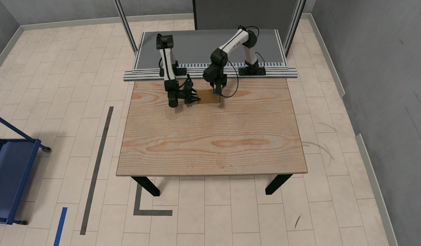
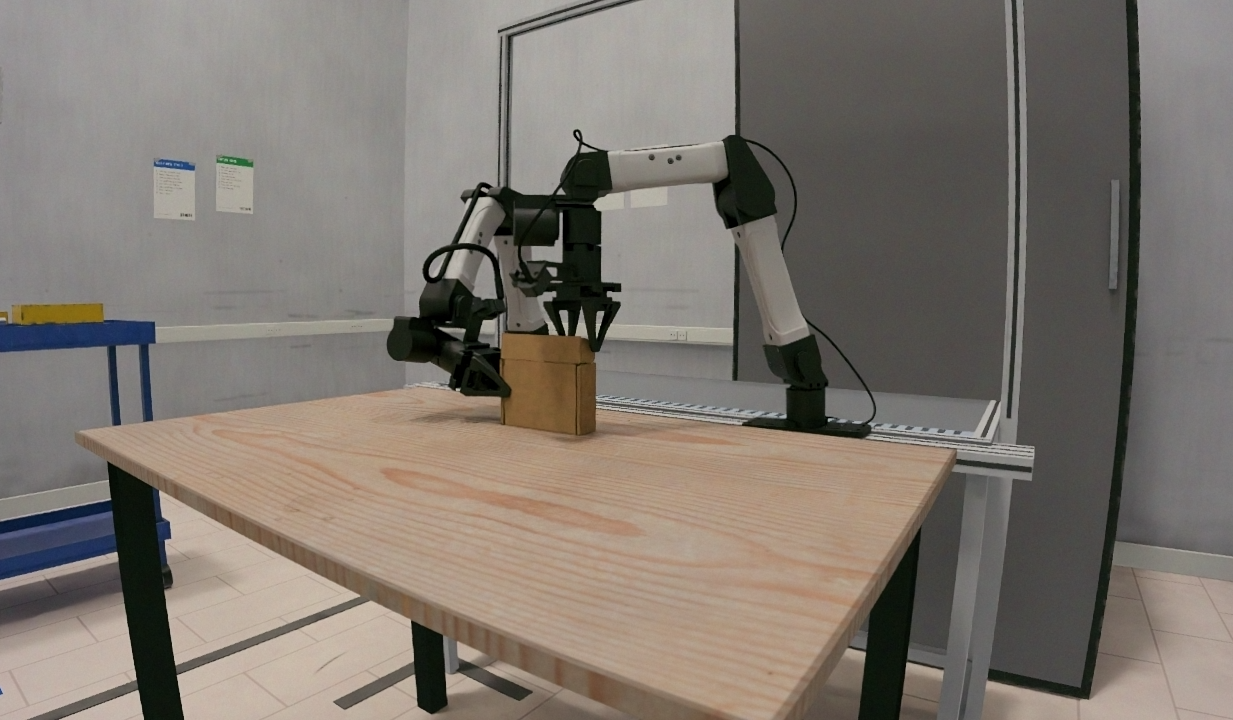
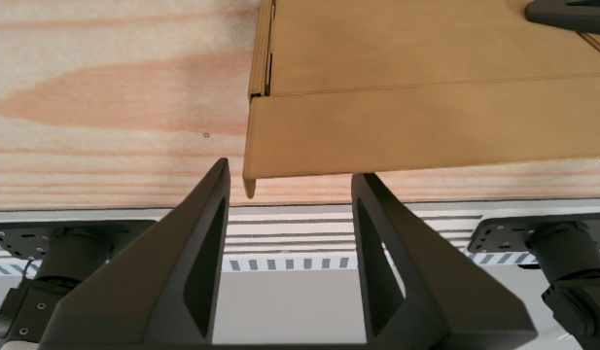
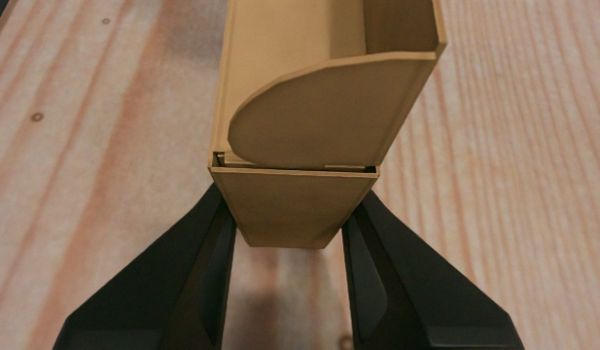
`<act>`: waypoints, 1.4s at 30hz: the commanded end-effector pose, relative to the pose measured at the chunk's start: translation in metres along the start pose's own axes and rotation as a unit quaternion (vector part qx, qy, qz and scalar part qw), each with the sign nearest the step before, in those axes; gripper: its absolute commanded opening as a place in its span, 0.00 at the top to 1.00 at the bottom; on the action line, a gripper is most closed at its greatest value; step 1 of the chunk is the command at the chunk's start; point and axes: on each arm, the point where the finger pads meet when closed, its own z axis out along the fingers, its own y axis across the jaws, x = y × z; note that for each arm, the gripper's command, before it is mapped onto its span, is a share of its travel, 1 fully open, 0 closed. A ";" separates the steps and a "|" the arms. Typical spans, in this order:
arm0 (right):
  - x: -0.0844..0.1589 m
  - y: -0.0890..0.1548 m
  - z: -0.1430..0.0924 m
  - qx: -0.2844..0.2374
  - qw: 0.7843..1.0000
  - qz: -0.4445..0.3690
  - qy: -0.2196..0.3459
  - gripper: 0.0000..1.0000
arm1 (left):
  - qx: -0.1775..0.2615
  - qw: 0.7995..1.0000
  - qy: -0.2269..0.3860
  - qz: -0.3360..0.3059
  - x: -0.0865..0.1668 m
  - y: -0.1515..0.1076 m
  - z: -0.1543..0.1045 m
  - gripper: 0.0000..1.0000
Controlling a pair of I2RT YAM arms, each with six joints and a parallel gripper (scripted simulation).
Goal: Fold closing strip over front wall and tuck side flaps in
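L pincer [image 1: 217, 92] [image 2: 575, 338] [image 3: 292, 168] approx. half open, nothing held, nr. box [image 1: 209, 97] [image 2: 547, 394] [image 3: 402, 49] [image 4: 295, 209]; R pincer [image 1: 198, 95] [image 2: 505, 392] [image 3: 567, 87] [image 4: 289, 194] clamped on box end.

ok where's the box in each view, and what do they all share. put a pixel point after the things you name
top: box [image 1: 209, 97] [image 2: 548, 394] [image 3: 402, 49] [image 4: 295, 206] above centre
exterior: near centre
left wrist: top right, cut off
right wrist: upper middle, between the fingers, cut off at top
shared landmark: table [image 1: 211, 128] [image 2: 513, 501] [image 3: 110, 112] [image 4: 86, 97]

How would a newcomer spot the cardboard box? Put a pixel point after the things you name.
On the wooden table [image 1: 205, 131] [image 2: 513, 501] [image 3: 110, 97] [image 4: 499, 146], look near the metal rail [image 1: 276, 73] [image 2: 1005, 461] [image 3: 290, 228]. The cardboard box [image 1: 207, 97] [image 2: 546, 389] [image 3: 402, 49] [image 4: 295, 204] stands on edge there, one end between the right gripper's [image 1: 199, 98] [image 2: 505, 392] [image 3: 567, 85] [image 4: 290, 194] fingers. Plain brown, unlike the black grippers around it.
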 end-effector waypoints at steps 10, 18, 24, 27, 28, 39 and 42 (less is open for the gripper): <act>-0.001 -0.002 -0.002 0.005 1.000 -0.002 0.000 0.55 | -0.005 1.000 -0.001 -0.004 -0.007 0.004 -0.001 0.46; -0.001 -0.002 -0.002 0.005 1.000 -0.002 0.000 0.55 | -0.004 1.000 -0.002 -0.003 -0.008 0.003 -0.002 0.46; -0.001 -0.002 -0.002 0.005 1.000 -0.002 0.000 0.55 | -0.004 1.000 -0.001 -0.003 -0.008 0.004 -0.001 0.46; -0.001 -0.002 -0.002 0.005 1.000 -0.002 0.000 0.55 | -0.002 1.000 -0.003 -0.003 -0.010 0.003 -0.002 0.46; -0.001 -0.002 -0.002 0.005 1.000 -0.002 0.000 0.55 | -0.003 1.000 -0.003 -0.004 -0.009 0.005 -0.003 0.46; -0.001 -0.002 -0.002 0.005 1.000 -0.002 0.000 0.55 | -0.001 1.000 -0.004 -0.003 -0.010 0.005 -0.004 0.46; -0.001 -0.002 -0.002 0.005 1.000 -0.002 0.000 0.55 | -0.004 1.000 -0.001 -0.003 -0.010 0.004 -0.001 0.46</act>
